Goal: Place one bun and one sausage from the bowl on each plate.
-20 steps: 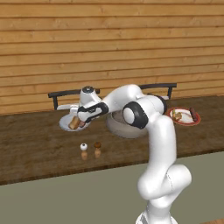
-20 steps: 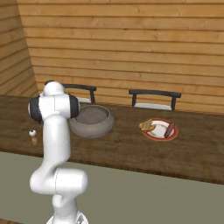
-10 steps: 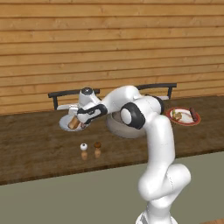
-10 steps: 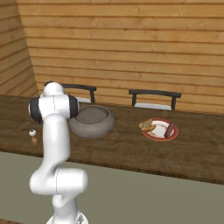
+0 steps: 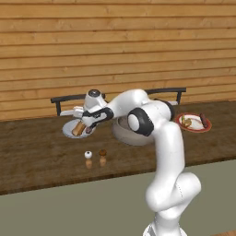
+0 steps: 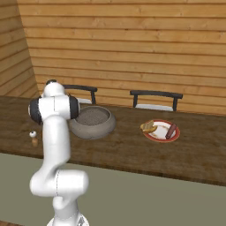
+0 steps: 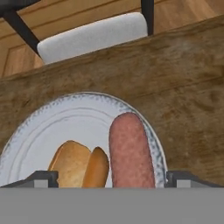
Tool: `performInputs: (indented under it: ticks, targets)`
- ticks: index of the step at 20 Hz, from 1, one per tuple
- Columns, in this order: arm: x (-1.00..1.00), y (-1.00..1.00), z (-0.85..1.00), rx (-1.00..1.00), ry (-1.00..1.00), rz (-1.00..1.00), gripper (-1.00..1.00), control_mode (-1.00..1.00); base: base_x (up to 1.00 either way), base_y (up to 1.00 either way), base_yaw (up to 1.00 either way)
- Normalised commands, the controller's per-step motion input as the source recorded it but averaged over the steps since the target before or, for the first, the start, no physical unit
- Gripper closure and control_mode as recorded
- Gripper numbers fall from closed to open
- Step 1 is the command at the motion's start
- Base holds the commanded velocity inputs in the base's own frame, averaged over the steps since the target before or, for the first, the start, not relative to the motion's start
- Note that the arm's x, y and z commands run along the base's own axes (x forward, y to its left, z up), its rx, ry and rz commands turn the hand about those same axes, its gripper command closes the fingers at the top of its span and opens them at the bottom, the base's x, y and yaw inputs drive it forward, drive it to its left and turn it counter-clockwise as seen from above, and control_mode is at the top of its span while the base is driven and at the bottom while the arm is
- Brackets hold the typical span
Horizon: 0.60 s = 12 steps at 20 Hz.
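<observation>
Fingers [image 7: 42,178] wide astride sausage [image 7: 130,151]

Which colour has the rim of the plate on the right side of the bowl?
Red, around a white centre. The plate shows best in the right base view.

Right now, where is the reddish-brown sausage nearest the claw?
In the hand view, the reddish-brown sausage lies on the pale grey-white round plate, right of the golden bun.
</observation>
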Motion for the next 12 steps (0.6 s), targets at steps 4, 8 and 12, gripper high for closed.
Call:
performInputs:
  ticks: [4, 8, 12]
  targets:
    - [-0.53, -0.28, 0.43, 0.02, -0.06, -0.03, -1.0, -1.0, 0.0, 0.0, 0.0]
    - [-1.0, -0.59, 0.98, 0.08, -0.08, -0.01, -1.0, -1.0, 0.0, 0.0, 0.0]
    - [-1.0, -0.77, 0.97, 0.1, 0.01, 0.0, -1.0, -1.0, 0.0, 0.0, 0.0]
